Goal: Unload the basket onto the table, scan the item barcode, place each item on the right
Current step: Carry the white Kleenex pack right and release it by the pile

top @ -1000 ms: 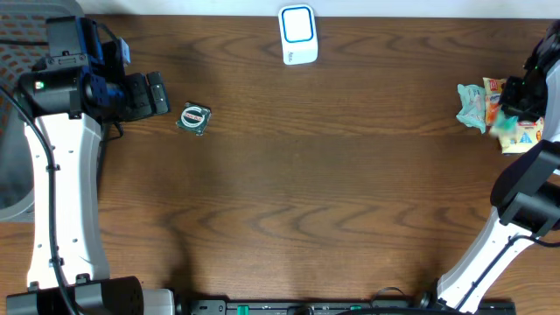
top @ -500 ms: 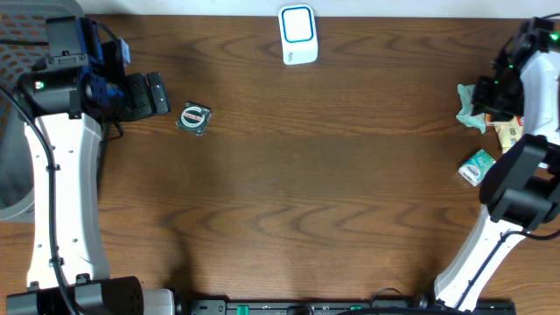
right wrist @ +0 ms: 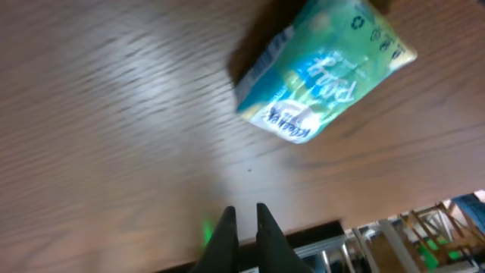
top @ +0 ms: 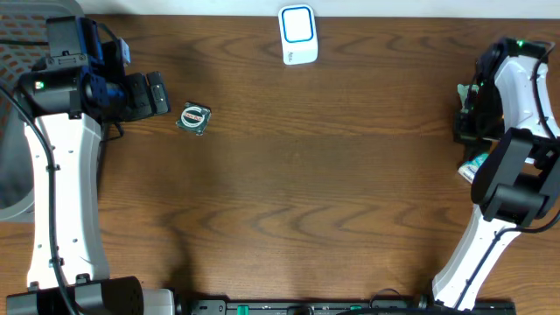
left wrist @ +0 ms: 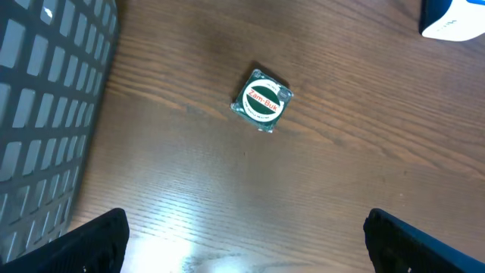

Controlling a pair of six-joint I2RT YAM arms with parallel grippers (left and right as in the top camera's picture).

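**Left pincer spread by the tin, right pincer clenched on nothing**

At the table's [top: 289, 201] left edge, the left arm reaches up and bends inward. The left gripper [top: 156, 94] points right, its jaws wide apart and empty. The small square tin [top: 193, 117] lies just beside it, untouched. The left wrist view shows the tin's green-and-white lid and a grey grid panel [left wrist: 45, 114] on the left. The white-and-blue scanner [top: 297, 35] stands at the far edge, mid-table. On the right, the right arm arches up and folds back down, with the right gripper [top: 468, 124] aimed at the wood. From overhead the green packet [top: 477, 164] is half hidden by that arm. The right wrist view shows the packet lying free on the table, and the fingers [right wrist: 225, 227] pressed together well short of it.
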